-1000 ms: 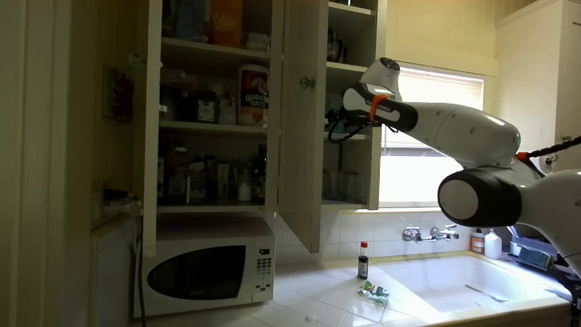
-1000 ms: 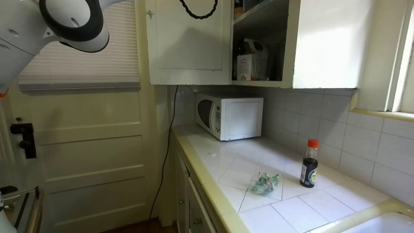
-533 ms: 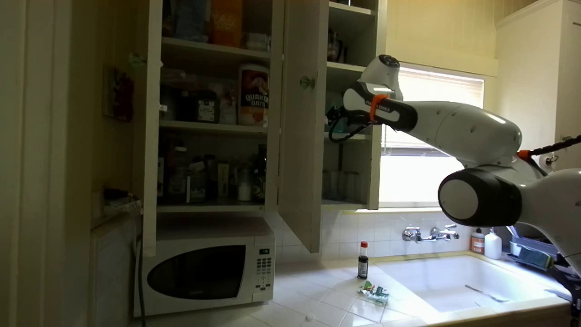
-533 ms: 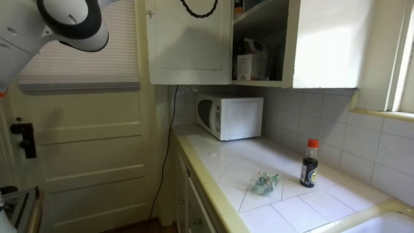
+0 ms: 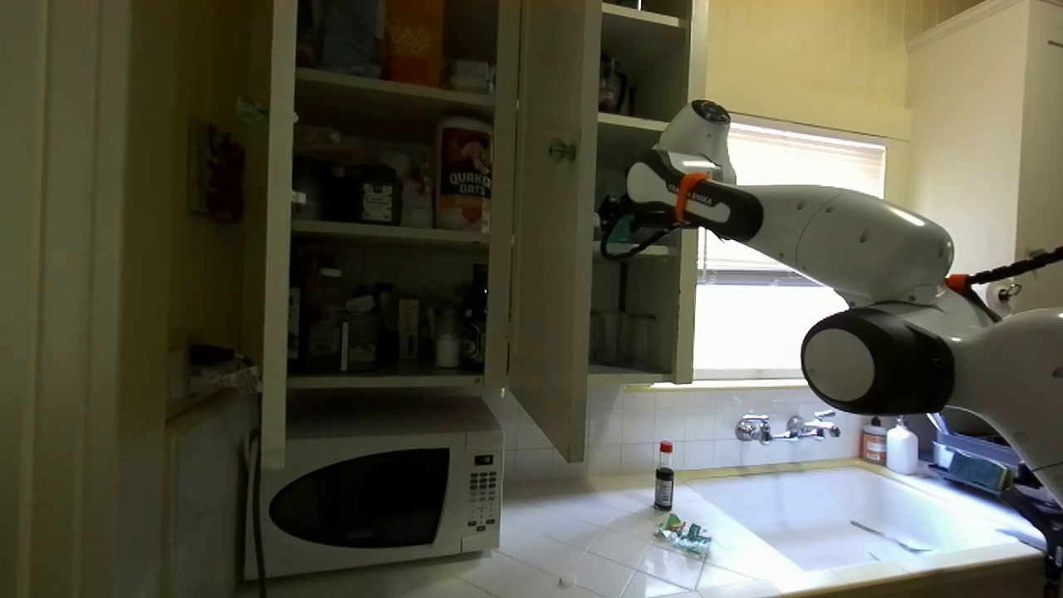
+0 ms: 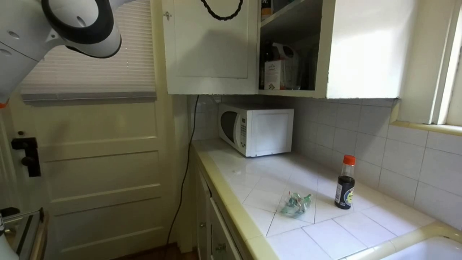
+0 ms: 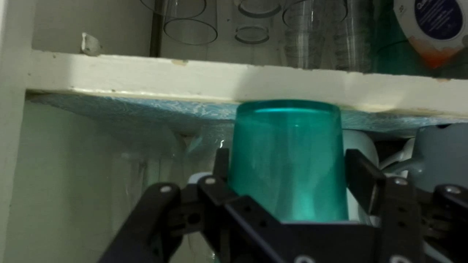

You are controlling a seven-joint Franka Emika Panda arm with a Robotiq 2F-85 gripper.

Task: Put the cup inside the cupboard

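Observation:
A translucent teal cup (image 7: 289,168) stands between the fingers of my gripper (image 7: 288,150) in the wrist view, which is upside down. The two pads lie against its sides, so the gripper is shut on it. Its base is at the front edge of a blue-lined shelf (image 7: 153,76) in the white cupboard (image 5: 683,320); whether it rests there I cannot tell. A little teal of the cup (image 5: 623,231) shows under the dark gripper (image 5: 612,212) in an exterior view, at the middle shelf, partly behind a door. The gripper is out of frame in the view facing the microwave.
White and grey mugs (image 7: 438,157) stand beside the cup, with clear glass (image 7: 139,164) on its other side. Drinking glasses (image 7: 252,22) fill the shelf below. The open cupboard door (image 5: 544,249) stands close to the gripper. A sauce bottle (image 6: 344,191) and plastic wrapper (image 6: 296,205) lie on the counter.
The arm has risen very slightly at the wrist and elbow, and a bit more teal of the cup shows beneath the gripper. Everything else is unmoved.

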